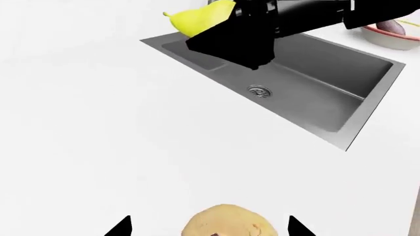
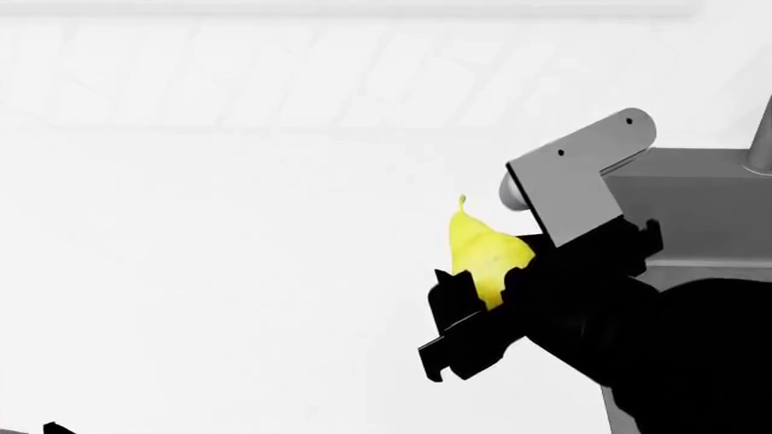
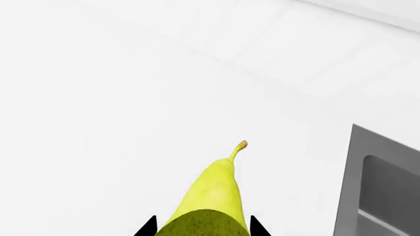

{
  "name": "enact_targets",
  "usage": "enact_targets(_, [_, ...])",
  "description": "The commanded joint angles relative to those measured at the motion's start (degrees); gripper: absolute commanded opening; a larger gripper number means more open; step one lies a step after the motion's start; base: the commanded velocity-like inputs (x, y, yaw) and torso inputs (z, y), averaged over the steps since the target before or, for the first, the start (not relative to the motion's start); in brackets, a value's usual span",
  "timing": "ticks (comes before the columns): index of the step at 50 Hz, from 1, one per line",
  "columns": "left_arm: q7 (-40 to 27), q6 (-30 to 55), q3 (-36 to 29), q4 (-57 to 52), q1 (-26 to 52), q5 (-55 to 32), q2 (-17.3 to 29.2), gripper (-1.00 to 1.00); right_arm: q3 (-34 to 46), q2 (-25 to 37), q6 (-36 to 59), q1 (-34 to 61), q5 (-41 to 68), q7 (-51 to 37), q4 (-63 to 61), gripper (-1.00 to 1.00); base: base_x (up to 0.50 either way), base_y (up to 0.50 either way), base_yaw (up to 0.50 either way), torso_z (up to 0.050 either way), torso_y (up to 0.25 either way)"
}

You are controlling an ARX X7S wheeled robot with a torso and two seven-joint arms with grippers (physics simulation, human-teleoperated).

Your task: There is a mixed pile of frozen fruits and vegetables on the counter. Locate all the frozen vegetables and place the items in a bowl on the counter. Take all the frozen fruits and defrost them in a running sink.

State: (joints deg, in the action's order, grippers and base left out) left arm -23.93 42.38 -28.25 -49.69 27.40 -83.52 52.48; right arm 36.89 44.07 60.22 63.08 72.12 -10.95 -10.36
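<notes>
A: Start with your left wrist view. What do you have against the sink (image 1: 288, 83)?

B: The sink's dark grey basin is set in the white counter (image 1: 98, 128), its round metal drain (image 1: 259, 91) on the floor of the basin. Your right gripper (image 1: 217, 34) hangs over the basin's far edge with the yellow pear (image 1: 196, 19) clamped in it. Beyond the sink's far corner you see part of the bowl (image 1: 394, 37), with something purplish lying in it. On the near side, well apart from the sink, a tan, rounded item (image 1: 228, 222) sits between the spread fingertips (image 1: 121, 227) of your left gripper (image 1: 208, 226); the fingers do not touch it, so that gripper is wide apart.

A: And the head view?

B: The right gripper (image 2: 476, 307) holds the pear (image 2: 483, 253) stem up, just beside the sink (image 2: 693, 217), above the counter (image 2: 217, 271). The square grey body of your right wrist (image 2: 579, 172) rises right behind the pear. Your left gripper shows only as a dark speck at the frame's lower corner.

A: Right wrist view?

B: The pear (image 3: 213, 196) fills the space between your right gripper's (image 3: 203, 227) two dark fingertips (image 3: 147, 227), pressed on both sides, stem pointing away from the camera. The sink's rim (image 3: 351, 187) lies near, off to one side of the pear, with bare counter (image 3: 131, 98) everywhere else.
</notes>
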Motion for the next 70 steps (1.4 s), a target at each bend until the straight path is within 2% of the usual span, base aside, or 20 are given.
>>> enact_targets(1, [0.4,1.6,-2.0,0.5,-0.2,2.3,-1.2,1.0,0.3,0.0,-0.4,-0.3,-1.0,1.2,0.0,-1.0,0.0,0.0,0.0,0.0,0.0])
enact_targets(19, [0.0,5.1,-5.9,2.4,3.6,4.0,-6.3,1.0,1.0,-0.4,-1.4,-1.0,-2.0,1.9,0.6,-1.0,0.0,0.0,0.0,0.0,0.0])
enact_targets(29, [1.6,6.2,-9.1,4.2,2.1,9.7,-8.4,1.0,1.3,-0.4,-1.8,-1.6,-2.2,1.9,0.5,-1.0,0.0,0.0,0.0,0.0,0.0])
enact_targets(46, [4.2,6.5,-12.9,6.7,0.4,17.5,-9.2,1.0,1.5,-0.2,-2.6,-2.3,-2.5,2.2,0.6,-1.0,0.0,0.0,0.0,0.0,0.0])
enact_targets(62, [4.5,6.3,-12.9,6.7,0.6,16.0,-9.5,1.0,1.5,0.0,-3.4,-3.2,-2.7,2.4,0.8,-1.0,0.0,0.0,0.0,0.0,0.0])
enact_targets(63, [4.3,6.0,-12.6,6.4,0.5,15.7,-9.4,-1.0,1.6,0.0,-3.4,-3.2,-2.8,2.4,0.8,-1.0,0.0,0.0,0.0,0.0,0.0])
enact_targets(70, [2.4,6.0,-11.3,5.3,1.9,13.8,-9.6,-1.0,1.5,0.1,-3.2,-2.8,-2.5,2.2,0.8,-1.0,0.0,0.0,0.0,0.0,0.0])
